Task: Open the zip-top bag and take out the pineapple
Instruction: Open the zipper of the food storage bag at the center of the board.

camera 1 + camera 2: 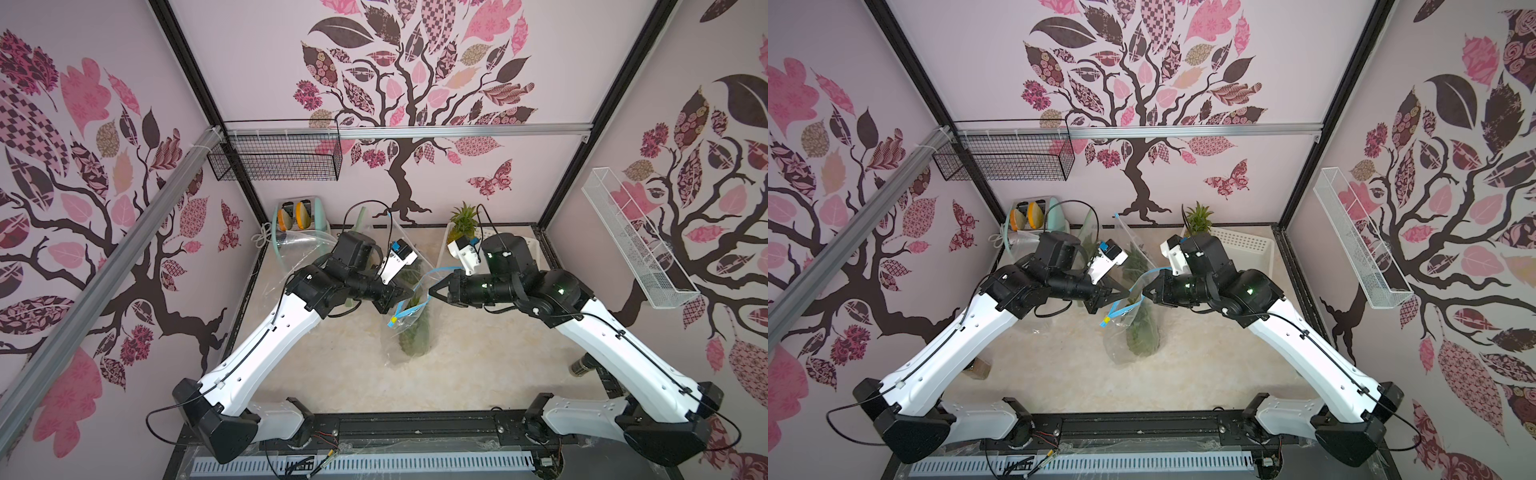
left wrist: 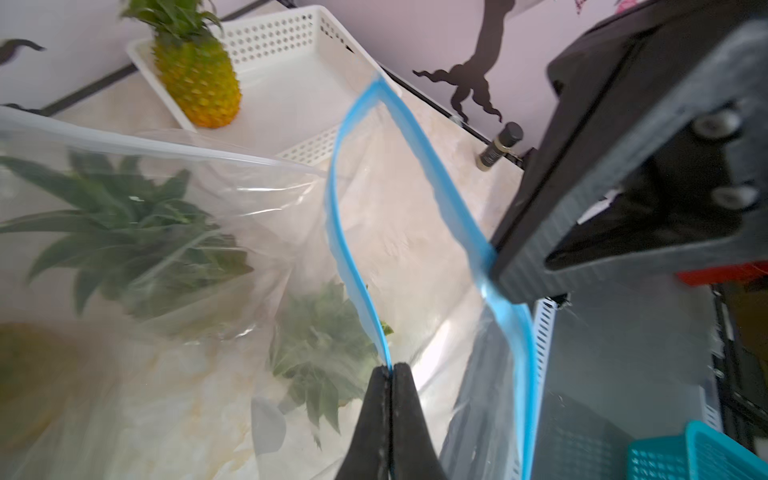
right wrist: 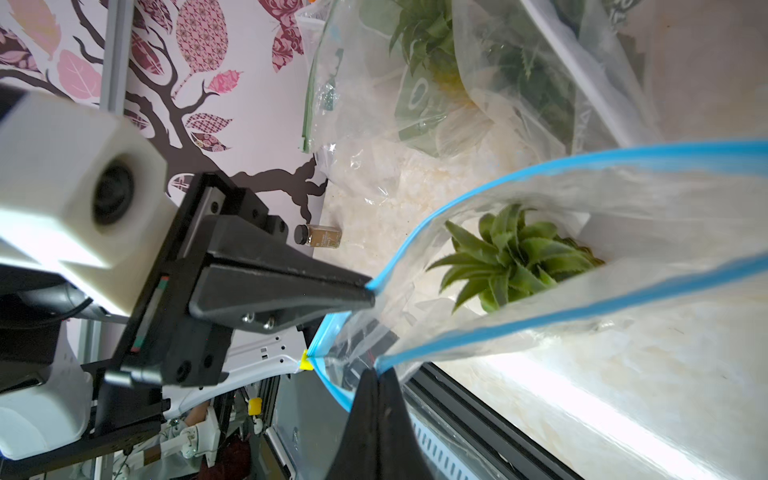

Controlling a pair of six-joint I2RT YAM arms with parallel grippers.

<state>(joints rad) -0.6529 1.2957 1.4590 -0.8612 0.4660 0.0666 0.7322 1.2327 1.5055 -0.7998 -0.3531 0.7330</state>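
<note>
- Near the middle of the table (image 1: 324, 374), in both top views, the zip-top bag (image 1: 392, 347) stands upright with the pineapple (image 1: 415, 338) inside, crown upward.
- Above it the left gripper (image 1: 414, 293) and right gripper (image 1: 432, 291) come almost tip to tip. Each is pinched tight on the bag's blue zip strip (image 1: 436, 272), which arches up between them. A yellow slider (image 1: 392, 321) hangs at the strip's near end.
- At the far right corner a second pineapple (image 1: 1198, 216) stands in a white tray (image 1: 1246, 241). A toaster (image 1: 1027, 216) sits at the far left corner, more clear bags (image 1: 1136, 257) lie toward the far edge, and a small dark bottle (image 1: 582, 365) lies at the right edge.
- From the left wrist, the left gripper (image 2: 390, 368) has its jaws pressed together on one side of the zip strip (image 2: 345, 232), and the right gripper (image 2: 496, 266) clamps the opposite side. The two sides stand apart. The pineapple (image 2: 320, 357) crown shows blurred through the plastic beneath.
- From the right wrist, the right gripper (image 3: 376, 374) is closed on one side of the strip and the left gripper (image 3: 370, 291) on the other. The mouth gapes between them, with the pineapple (image 3: 511, 257) crown inside. The slider (image 3: 305, 360) sits at the zip's joined end, just beside both tips.
</note>
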